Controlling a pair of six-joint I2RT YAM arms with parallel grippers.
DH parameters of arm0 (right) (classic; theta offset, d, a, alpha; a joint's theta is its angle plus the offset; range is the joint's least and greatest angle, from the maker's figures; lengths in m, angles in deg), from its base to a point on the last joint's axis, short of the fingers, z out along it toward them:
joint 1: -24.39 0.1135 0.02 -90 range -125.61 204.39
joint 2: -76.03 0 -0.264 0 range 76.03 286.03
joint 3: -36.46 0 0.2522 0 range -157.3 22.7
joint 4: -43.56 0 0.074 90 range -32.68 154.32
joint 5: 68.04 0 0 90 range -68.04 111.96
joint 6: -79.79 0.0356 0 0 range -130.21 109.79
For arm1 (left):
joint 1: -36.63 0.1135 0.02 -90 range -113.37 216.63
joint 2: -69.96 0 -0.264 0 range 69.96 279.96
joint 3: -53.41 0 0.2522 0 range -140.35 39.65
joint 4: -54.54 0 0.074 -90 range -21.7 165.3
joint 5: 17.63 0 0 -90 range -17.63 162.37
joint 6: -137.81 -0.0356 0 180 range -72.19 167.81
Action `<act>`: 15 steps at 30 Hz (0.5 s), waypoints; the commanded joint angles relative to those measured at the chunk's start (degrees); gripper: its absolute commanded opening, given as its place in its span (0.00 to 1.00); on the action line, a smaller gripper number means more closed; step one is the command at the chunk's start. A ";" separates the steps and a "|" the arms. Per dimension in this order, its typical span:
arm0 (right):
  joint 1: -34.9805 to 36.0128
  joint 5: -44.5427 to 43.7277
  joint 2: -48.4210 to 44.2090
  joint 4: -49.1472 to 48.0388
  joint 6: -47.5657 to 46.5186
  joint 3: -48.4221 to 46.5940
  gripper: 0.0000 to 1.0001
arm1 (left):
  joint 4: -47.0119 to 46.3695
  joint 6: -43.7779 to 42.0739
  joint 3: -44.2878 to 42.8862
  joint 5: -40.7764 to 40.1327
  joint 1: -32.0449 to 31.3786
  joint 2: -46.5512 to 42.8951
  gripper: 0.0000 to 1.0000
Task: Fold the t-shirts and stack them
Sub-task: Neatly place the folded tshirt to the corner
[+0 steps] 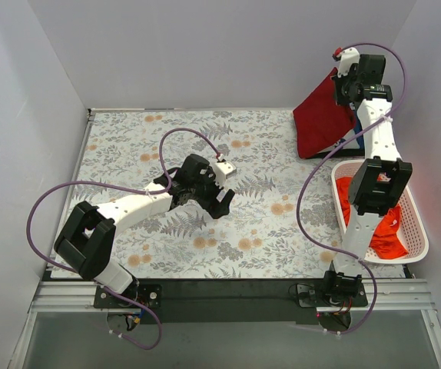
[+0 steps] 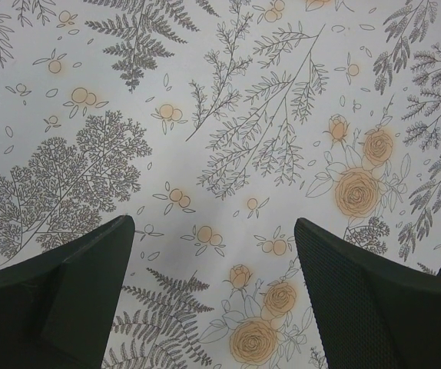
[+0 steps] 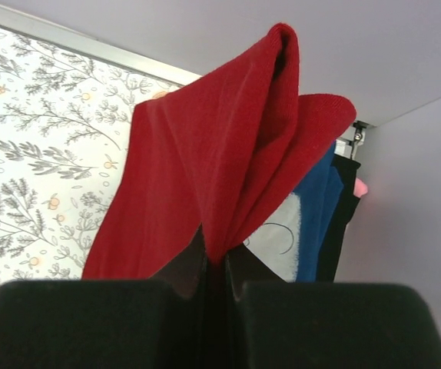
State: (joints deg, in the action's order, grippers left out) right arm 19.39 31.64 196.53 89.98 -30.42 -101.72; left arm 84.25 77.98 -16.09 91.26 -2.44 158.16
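**Red shirt held aloft**

The right gripper (image 3: 217, 267) pinches a fold of the dark red t-shirt (image 3: 205, 154), which drapes in a peak above the far right corner of the tabletop (image 1: 128, 138), arm stretched forward. The left gripper (image 2: 213, 231) gapes wide, low over mid-tabletop.

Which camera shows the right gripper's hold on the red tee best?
Right wrist: the right gripper pinches a fold of the red tee close up. Top shows the tee hanging from it. Left wrist shows only tablecloth.
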 commanded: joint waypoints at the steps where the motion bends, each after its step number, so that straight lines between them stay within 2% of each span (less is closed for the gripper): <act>1: -1.68 1.23 -0.27 -5.24 -2.20 -3.55 0.01 | 0.75 -0.99 -2.35 0.62 0.31 -0.67 0.85; 15: -6.17 6.06 5.26 -12.62 -6.07 -3.72 0.01 | 4.44 -1.96 -5.69 0.44 0.31 2.23 0.86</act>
State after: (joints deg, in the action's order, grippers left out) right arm 13.84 35.83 201.50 84.56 -34.63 -102.51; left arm 86.93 77.04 -19.46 91.37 -2.44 160.83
